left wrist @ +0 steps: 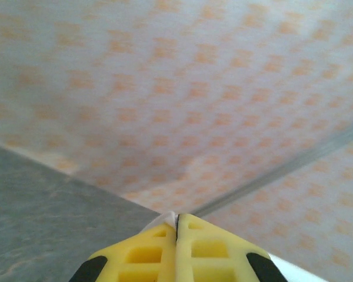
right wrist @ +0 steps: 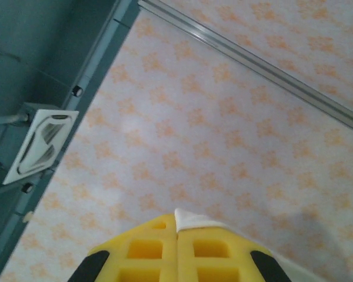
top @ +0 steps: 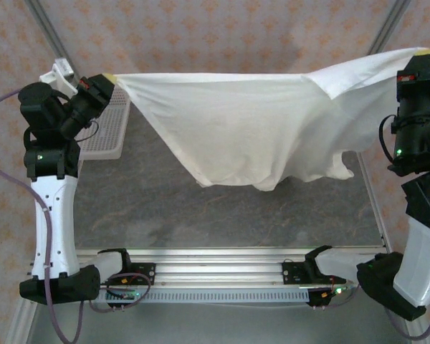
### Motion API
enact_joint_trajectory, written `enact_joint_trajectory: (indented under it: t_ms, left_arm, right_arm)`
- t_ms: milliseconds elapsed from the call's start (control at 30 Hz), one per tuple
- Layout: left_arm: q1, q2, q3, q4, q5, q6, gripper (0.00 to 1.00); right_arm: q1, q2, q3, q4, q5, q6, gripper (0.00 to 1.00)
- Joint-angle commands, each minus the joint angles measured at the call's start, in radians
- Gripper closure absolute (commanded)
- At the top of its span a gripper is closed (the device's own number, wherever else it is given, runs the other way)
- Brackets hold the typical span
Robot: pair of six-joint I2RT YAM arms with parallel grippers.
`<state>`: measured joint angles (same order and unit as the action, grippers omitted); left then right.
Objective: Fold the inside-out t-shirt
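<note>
Up above grey stone-look worktop [top: 222, 215], thin off-white cloth t-shirt [top: 251, 129] hangs stretched between my arms. My left fingers [left wrist: 194, 238] pinch one top corner tight. My right fingers [right wrist: 194, 241] pinch other corner tight.

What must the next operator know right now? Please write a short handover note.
Left gripper: shut on one top corner of the t-shirt, raised at far left near the basket.
Right gripper: shut on the other top corner, raised at far right.
The t-shirt is stretched in the air between them, with its lower edge hanging over the table.
Done: shirt lifted and spread.
Left: lay it flat, then make every fold.
</note>
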<state>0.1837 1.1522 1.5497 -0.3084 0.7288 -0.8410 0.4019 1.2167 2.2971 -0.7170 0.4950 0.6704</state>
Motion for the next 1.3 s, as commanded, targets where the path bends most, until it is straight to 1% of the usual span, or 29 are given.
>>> enact_joint_trajectory:
  t_ms: [0,67,167,233,333,467,567,633,700,733,800,900,1000,1067,1167,1267]
  left_arm:
    - [-0.033,0.012,0.051,0.131,0.143,-0.012,1.00]
    - [-0.075,0.014,0.099,0.065,0.170,0.079,1.00]
    - [-0.107,-0.013,0.151,-0.030,0.148,0.189,1.00]
    - [-0.107,-0.068,0.151,-0.062,0.054,0.237,1.00]
    - [-0.108,-0.139,0.152,-0.121,-0.105,0.297,1.00]
    - [-0.107,-0.192,0.082,-0.142,-0.239,0.285,1.00]
    - [-0.107,-0.181,-0.035,-0.174,-0.307,0.234,1.00]
    - [-0.108,-0.143,-0.144,-0.169,-0.297,0.206,1.00]
    - [-0.108,-0.088,-0.262,-0.124,-0.252,0.186,1.00]
    - [-0.114,-0.054,-0.320,-0.103,-0.227,0.183,1.00]
    - [-0.131,0.002,-0.438,-0.042,-0.206,0.187,1.00]
    - [-0.166,0.060,-0.627,0.106,-0.214,0.187,1.00]
    - [-0.187,0.134,-0.735,0.172,-0.281,0.190,1.00]
    - [-0.190,0.192,-0.770,0.183,-0.327,0.190,1.00]
    - [-0.192,0.264,-0.795,0.213,-0.345,0.196,1.00]
    - [-0.199,0.316,-0.777,0.209,-0.343,0.208,0.93]
  right_arm:
    - [-0.008,0.089,0.064,-0.038,-0.086,-0.001,1.00]
    - [-0.008,0.127,0.121,-0.059,-0.118,0.018,1.00]
    - [-0.008,0.155,0.194,-0.076,-0.142,0.041,1.00]
    - [-0.008,0.151,0.222,-0.072,-0.141,0.048,1.00]
    - [-0.007,0.107,0.194,-0.050,-0.128,0.056,1.00]
    - [-0.008,0.025,0.045,0.005,-0.148,0.062,1.00]
    - [-0.007,-0.005,-0.057,-0.041,-0.098,0.040,1.00]
    - [-0.008,-0.028,-0.168,-0.066,-0.033,0.021,1.00]
    - [-0.008,-0.054,-0.308,-0.067,0.023,0.012,1.00]
    - [-0.007,-0.063,-0.378,-0.069,0.040,0.012,1.00]
    - [-0.007,-0.071,-0.500,-0.070,0.036,0.021,1.00]
    - [-0.011,-0.088,-0.687,-0.031,-0.007,0.053,1.00]
    - [-0.024,-0.104,-0.824,0.025,-0.078,0.092,1.00]
    - [-0.025,-0.097,-0.865,0.038,-0.125,0.112,1.00]
    - [-0.024,-0.083,-0.898,0.053,-0.218,0.131,1.00]
    - [-0.025,-0.073,-0.921,0.080,-0.309,0.154,1.00]
